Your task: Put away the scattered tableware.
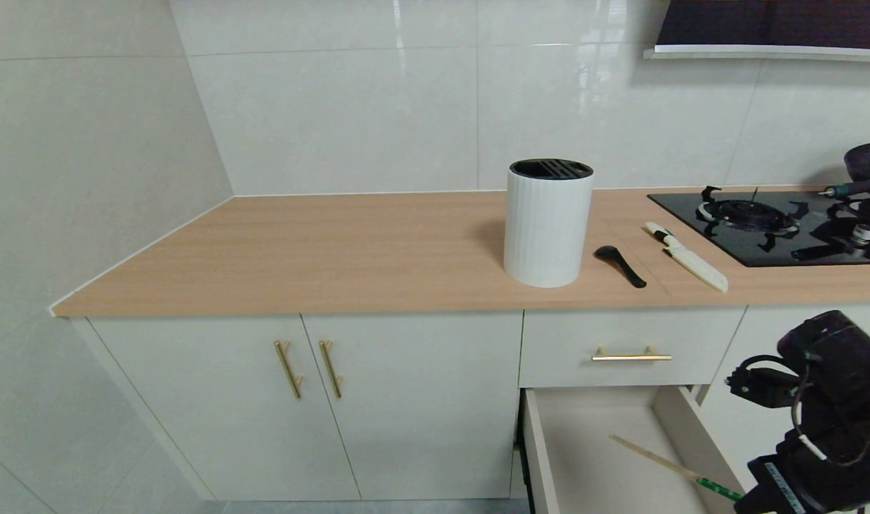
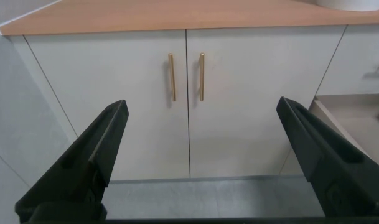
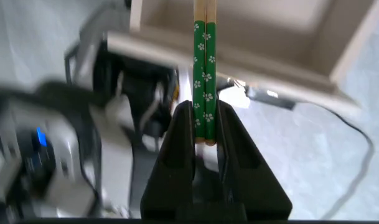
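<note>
Green, flower-printed ends of the chopsticks (image 3: 205, 74) sit pinched between the two black fingers of the right hand (image 3: 205, 124), which is closed tight on the pair; the pale wooden shafts run on past the picture's edge in the right wrist view, so their tips are cut off there. From the head view the chopsticks (image 1: 663, 464) slant over the open drawer (image 1: 542, 457), green end toward the right arm at the lower right corner, where the hand itself is largely cropped away. Whether the far tips touch the drawer floor is hard to make out. The drawer's front is also cut off.

The left hand (image 2: 201, 109) hangs low in front of the cabinet doors (image 2: 251, 106), level, its fingers (image 2: 96, 162) spread wide and gripping nothing.

On the wooden worktop (image 1: 299, 250) stands a white ribbed holder (image 1: 549, 225) with a black slotted top. Just beside it lies a black spoon (image 1: 621, 265), and a pale knife (image 1: 685, 257) lies between the spoon and the hob (image 1: 771, 225).
</note>
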### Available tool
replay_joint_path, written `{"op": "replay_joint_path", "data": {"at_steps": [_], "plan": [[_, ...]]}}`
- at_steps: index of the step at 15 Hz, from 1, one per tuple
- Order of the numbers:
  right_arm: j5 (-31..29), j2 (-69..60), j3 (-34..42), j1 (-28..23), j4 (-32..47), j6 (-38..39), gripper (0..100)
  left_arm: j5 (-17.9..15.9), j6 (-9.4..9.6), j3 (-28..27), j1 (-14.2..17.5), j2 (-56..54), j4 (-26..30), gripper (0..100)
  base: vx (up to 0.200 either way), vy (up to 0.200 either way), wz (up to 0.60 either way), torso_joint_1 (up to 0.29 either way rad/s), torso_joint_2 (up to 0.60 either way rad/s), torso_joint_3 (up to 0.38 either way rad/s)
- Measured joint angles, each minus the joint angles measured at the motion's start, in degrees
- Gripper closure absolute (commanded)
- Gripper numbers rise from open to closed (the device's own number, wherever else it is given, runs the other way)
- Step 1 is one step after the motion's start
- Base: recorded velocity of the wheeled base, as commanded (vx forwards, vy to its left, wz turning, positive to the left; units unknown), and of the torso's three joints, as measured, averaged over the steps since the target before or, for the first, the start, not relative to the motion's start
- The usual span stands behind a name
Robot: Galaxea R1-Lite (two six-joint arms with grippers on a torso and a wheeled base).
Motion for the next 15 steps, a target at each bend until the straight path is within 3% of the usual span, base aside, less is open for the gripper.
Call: {"op": "replay_joint_path", "data": {"at_steps": [3,6,15], "plan": [[-1.6,7.6,-0.2,5.3,-7.8,7.3,100,0.0,-0.02,0.0,0.0,0.0,0.0,0,0.000,0.000,0.00,-0.085,0.22,0.137],[-3.0,14.7,-1.7,7.5,-14.9,8.0,100,0.0,0.00,0.0,0.0,0.0,0.0,0,0.000,0.000,0.00,-0.159,0.45,0.277],[-6.6,24.9,-9.6,7.3,-18.5,8.3,100,0.0,-0.02,0.0,0.0,0.0,0.0,0,0.000,0.000,0.00,-0.132,0.46,0.325]]}}
